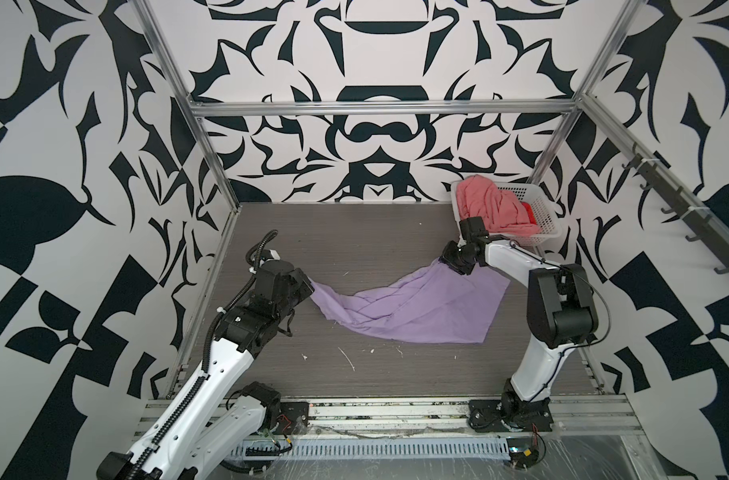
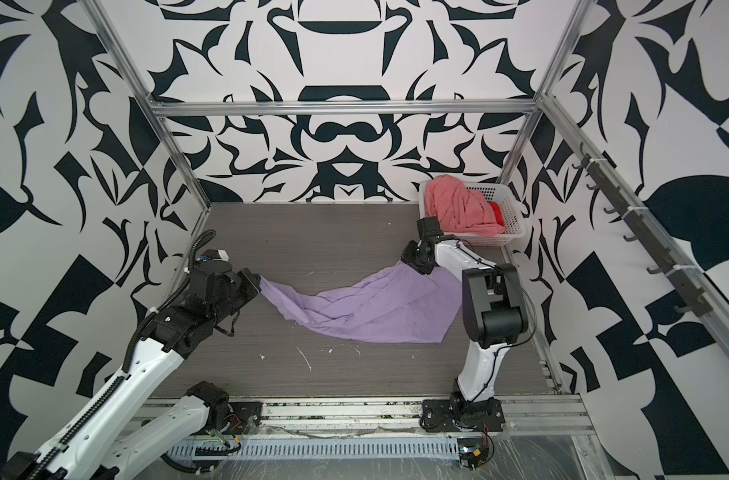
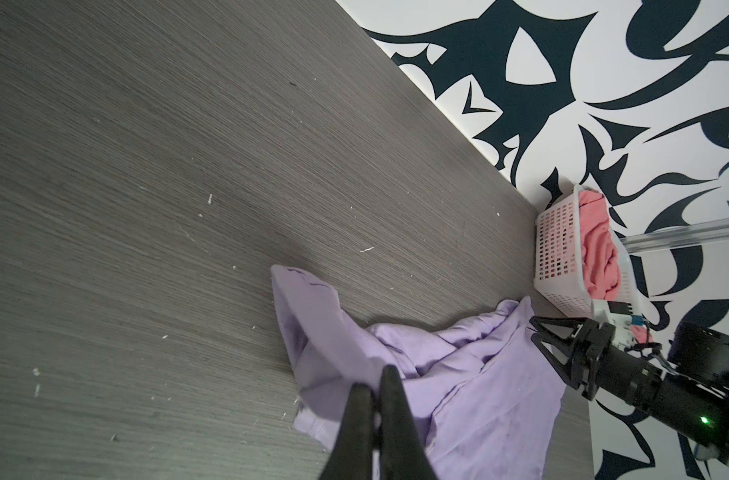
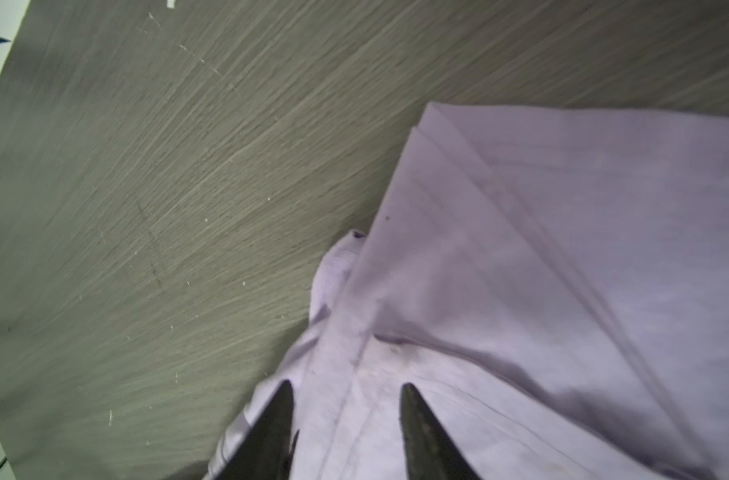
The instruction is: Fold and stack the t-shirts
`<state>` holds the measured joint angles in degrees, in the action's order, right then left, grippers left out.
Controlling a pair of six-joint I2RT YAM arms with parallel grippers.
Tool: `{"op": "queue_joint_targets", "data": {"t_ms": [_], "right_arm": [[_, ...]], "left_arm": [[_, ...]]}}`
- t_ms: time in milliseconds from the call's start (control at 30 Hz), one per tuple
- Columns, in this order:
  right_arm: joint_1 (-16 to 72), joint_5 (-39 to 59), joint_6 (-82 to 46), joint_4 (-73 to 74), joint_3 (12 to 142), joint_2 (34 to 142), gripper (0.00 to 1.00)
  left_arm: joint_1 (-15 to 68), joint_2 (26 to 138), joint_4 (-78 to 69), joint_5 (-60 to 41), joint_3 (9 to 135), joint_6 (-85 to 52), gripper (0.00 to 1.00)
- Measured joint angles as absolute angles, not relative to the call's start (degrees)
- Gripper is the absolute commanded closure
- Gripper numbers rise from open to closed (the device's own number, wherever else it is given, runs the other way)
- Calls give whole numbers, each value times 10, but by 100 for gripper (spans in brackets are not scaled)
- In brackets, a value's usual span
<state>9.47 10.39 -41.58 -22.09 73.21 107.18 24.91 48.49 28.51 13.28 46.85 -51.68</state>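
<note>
The lavender t-shirt (image 1: 416,307) (image 2: 375,307) lies crumpled across the middle of the grey table, stretched between both arms. My left gripper (image 1: 310,286) (image 3: 375,378) is shut on its left corner, which is raised off the table. My right gripper (image 1: 443,264) (image 4: 346,390) is at the shirt's far right corner. Its jaws stand apart, with lavender cloth (image 4: 520,249) bunched between and under them. A salmon-pink t-shirt (image 1: 491,203) (image 3: 599,257) is heaped in the basket, and a bit of a red one (image 1: 528,212) shows beside it.
The white perforated basket (image 1: 549,232) (image 3: 558,249) stands at the table's back right corner, just behind the right arm. Metal frame posts (image 1: 213,166) and patterned walls close in the table (image 1: 354,232). White flecks dot the front of the table.
</note>
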Motion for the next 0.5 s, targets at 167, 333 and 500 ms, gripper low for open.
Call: {"op": "queue_joint_targets", "data": {"t_ms": [167, 333, 500], "right_arm": [[101, 76, -428, -247, 750, 1091, 68], [101, 57, -436, -263, 750, 1092, 67], [101, 53, -438, -258, 751, 1108, 67]], "left_arm": [[249, 485, 285, 143, 469, -517, 100], [249, 489, 281, 147, 469, -517, 100], [249, 500, 279, 148, 469, -517, 100]]}}
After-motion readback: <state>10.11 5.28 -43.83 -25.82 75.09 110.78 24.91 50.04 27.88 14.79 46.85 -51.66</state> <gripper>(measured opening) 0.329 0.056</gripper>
